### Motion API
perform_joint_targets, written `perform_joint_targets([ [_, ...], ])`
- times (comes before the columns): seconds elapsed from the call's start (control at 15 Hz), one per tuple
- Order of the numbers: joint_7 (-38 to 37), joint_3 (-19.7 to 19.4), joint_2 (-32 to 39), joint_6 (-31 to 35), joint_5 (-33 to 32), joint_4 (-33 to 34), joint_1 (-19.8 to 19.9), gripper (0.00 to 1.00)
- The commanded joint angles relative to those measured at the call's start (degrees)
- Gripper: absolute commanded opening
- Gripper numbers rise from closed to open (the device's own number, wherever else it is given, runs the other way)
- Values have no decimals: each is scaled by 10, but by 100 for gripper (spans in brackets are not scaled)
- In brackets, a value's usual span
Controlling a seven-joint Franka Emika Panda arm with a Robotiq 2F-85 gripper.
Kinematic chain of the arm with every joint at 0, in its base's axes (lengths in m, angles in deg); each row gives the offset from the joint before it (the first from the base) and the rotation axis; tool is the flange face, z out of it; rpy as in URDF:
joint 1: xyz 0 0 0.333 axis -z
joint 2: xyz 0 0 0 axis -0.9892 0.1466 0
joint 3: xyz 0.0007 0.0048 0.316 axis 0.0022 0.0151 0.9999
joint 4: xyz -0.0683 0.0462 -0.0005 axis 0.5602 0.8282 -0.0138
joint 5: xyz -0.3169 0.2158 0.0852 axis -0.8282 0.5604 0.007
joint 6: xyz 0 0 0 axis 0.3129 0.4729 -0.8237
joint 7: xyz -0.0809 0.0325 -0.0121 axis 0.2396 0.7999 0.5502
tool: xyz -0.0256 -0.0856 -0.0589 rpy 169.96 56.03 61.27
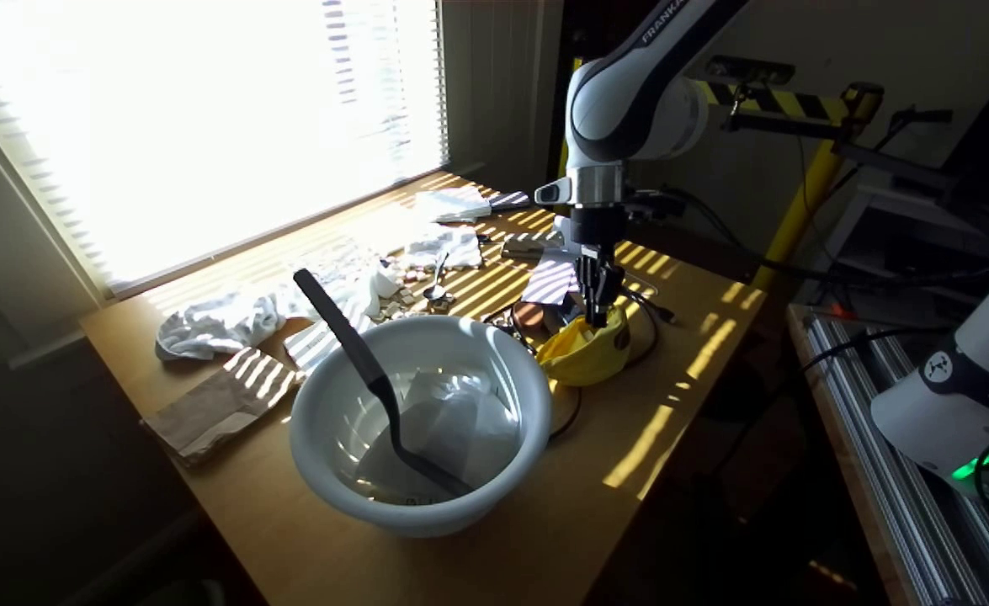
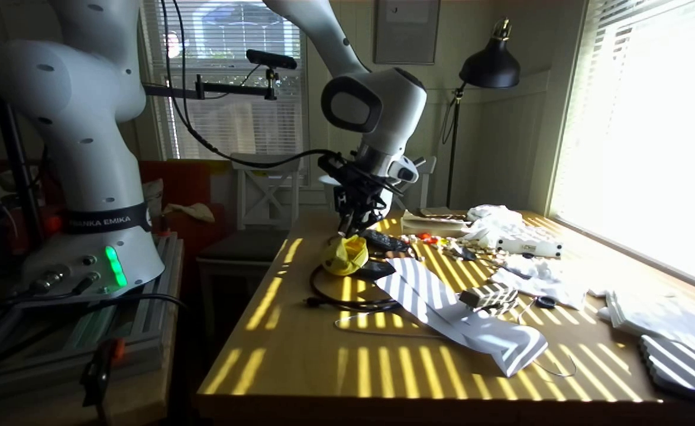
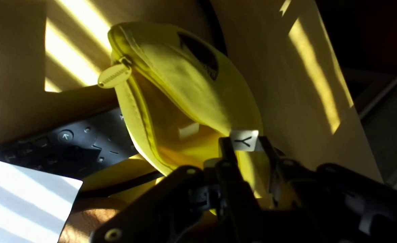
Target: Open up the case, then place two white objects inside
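Wrist view: the jaws pinch a white tile (image 3: 244,140) marked Y over the unzipped yellow case (image 3: 198,91); contact is unclear. A pale piece (image 3: 188,131) shows inside the case. In an exterior view the case lies near the bowl (image 1: 427,518), toward the edge of the bench (image 1: 595,471) facing the robot base (image 1: 915,421).

In an exterior view we look down from above, the bowl (image 1: 427,518) near; in an exterior view we face along the counter (image 2: 300,361) from lower, toward a lamp (image 2: 490,66). The wrist view looks down, close over the yellow case (image 3: 191,84), which all three share.
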Motion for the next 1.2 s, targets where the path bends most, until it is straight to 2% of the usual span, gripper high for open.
perform_joint_targets([
  [0.0, -5, -3, 8, 58, 5, -17, -19, 5],
  [0.67, -70, 6, 51, 184, -12, -15, -31, 5],
  [0.73, -78, 6, 53, 189, -16, -16, -31, 46],
  [0.87, -86, 12, 51, 183, -15, -16, -26, 54],
  [1.13, -70, 27, 26, 117, 0, -9, -9, 82],
])
